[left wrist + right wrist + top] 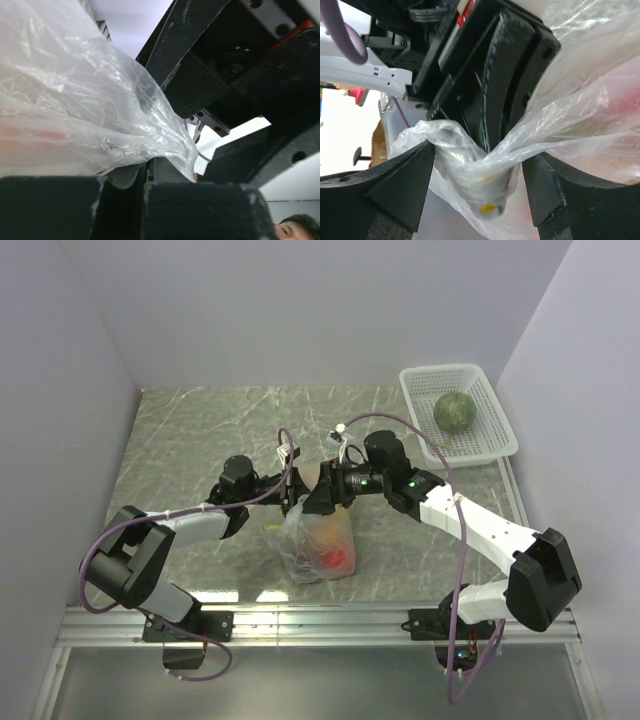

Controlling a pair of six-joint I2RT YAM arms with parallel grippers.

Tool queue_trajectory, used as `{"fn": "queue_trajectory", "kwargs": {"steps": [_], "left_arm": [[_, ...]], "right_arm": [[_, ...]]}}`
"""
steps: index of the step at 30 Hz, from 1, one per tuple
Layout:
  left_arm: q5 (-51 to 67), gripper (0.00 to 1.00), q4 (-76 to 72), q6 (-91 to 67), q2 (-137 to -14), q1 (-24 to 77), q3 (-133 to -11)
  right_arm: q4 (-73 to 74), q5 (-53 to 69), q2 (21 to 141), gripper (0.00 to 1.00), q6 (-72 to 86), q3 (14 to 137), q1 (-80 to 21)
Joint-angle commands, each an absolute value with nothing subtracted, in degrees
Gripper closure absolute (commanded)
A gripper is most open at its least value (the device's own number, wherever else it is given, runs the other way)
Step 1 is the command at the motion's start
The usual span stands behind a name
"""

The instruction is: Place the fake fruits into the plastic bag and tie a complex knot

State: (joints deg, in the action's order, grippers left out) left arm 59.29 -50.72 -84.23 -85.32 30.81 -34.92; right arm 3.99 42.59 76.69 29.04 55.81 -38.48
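The transparent plastic bag (322,540) stands at the table's middle with a red fruit (336,558) and an orange-yellow piece (316,530) inside. The green melon (455,410) lies in the white basket. My left gripper (290,502) is at the bag's top left; in the left wrist view it (149,167) is shut on the bag film (75,110). My right gripper (318,502) is at the bag's top right, close to the left one. In the right wrist view it (477,170) is open, with the bag's twisted neck (470,165) between its fingers.
A white lattice basket (492,430) stands at the back right, near the right wall. The two wrists almost touch above the bag. Purple cables loop round both arms.
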Motion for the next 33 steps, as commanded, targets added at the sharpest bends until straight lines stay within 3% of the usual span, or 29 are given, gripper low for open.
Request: {"fn": "queue_trajectory", "kwargs": {"steps": [1,7,14,22,25,26,29,33], "left_arm": [[58.2,1.0,-50.8,-81.7,-85.3,33.2,-35.7],[59.2,1.0,-47.5,-79.0,-85.5,33.2,-35.3],[60.8,1.0,-42.9,-74.5,-84.9,32.3,-37.4],[61.0,0.99,-42.4,-73.7,-85.0,32.1,-38.0],[60.9,1.0,-43.2,-74.3,-85.0,32.1,-37.9],[60.9,1.0,-43.0,-74.1,-84.9,32.1,-38.0],[61.3,1.0,-42.5,-73.4,-85.2,32.1,-38.4],[61.4,1.0,-41.3,-72.6,-85.1,32.2,-38.8]], "right_arm": [[0.1,42.0,78.5,0.24,31.2,56.7,-39.9],[3.3,42.0,77.6,0.23,27.7,57.3,-39.8],[22.0,46.9,72.1,0.12,11.8,57.8,-35.2],[31.6,54.5,65.4,0.13,7.2,57.6,-29.1],[30.7,55.6,64.5,0.35,6.7,56.2,-29.0],[27.7,55.5,64.4,0.51,8.3,55.5,-29.1],[20.9,54.6,66.1,0.68,13.4,53.5,-29.6],[15.4,52.1,68.5,0.7,16.5,54.5,-31.5]]}}
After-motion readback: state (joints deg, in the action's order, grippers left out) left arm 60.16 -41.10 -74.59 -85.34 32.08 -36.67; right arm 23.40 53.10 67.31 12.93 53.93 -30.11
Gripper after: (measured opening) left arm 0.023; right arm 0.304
